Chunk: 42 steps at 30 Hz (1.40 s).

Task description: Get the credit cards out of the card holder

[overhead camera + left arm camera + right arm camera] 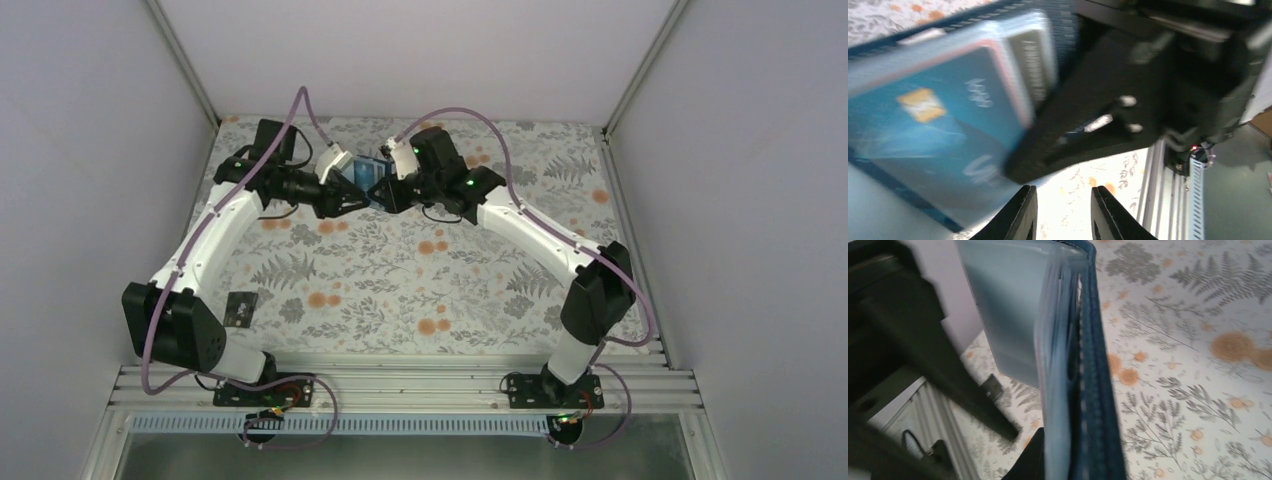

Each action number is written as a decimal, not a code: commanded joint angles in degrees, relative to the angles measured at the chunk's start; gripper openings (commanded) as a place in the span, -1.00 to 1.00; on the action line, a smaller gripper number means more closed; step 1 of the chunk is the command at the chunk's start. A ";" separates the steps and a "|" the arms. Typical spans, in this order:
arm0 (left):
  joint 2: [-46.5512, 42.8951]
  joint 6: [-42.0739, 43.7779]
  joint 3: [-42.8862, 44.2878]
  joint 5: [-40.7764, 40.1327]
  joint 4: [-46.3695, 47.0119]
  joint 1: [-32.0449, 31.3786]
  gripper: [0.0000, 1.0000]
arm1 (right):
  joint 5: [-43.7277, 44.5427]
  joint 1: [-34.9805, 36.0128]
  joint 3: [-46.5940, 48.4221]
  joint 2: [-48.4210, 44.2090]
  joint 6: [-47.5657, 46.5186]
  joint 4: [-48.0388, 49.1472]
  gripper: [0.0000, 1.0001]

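The navy card holder [366, 168] is held up above the back of the table, between the two grippers. My right gripper [1073, 450] is shut on its lower edge, with the navy cover [1098, 390] and the pale blue pockets [1058, 365] between its fingers. In the left wrist view a blue-teal credit card [933, 125] shows in a pocket, and a darker card [1034, 65] sits behind it. My left gripper [1063, 189] is just beside the holder. Its fingers [1020, 215] stand apart with only table between them. A black card [240, 307] lies on the table.
The floral cloth [420, 290] covers the table. Grey walls close in the left, right and back sides. A metal rail [400, 385] runs along the near edge by the arm bases. The two grippers are almost touching at the back centre.
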 commanded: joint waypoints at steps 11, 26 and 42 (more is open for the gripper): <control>-2.88 0.44 -0.41 4.92 3.06 6.49 -0.50 | -15.99 0.48 -5.81 -9.33 -6.43 11.23 -0.92; -3.75 11.56 4.61 21.53 -7.02 2.38 -0.95 | -20.52 0.39 -8.16 -10.34 -8.10 14.52 -0.92; -5.26 17.75 1.65 21.45 -12.21 5.20 -0.95 | -22.89 -2.98 -15.18 -17.45 -10.57 16.98 -0.14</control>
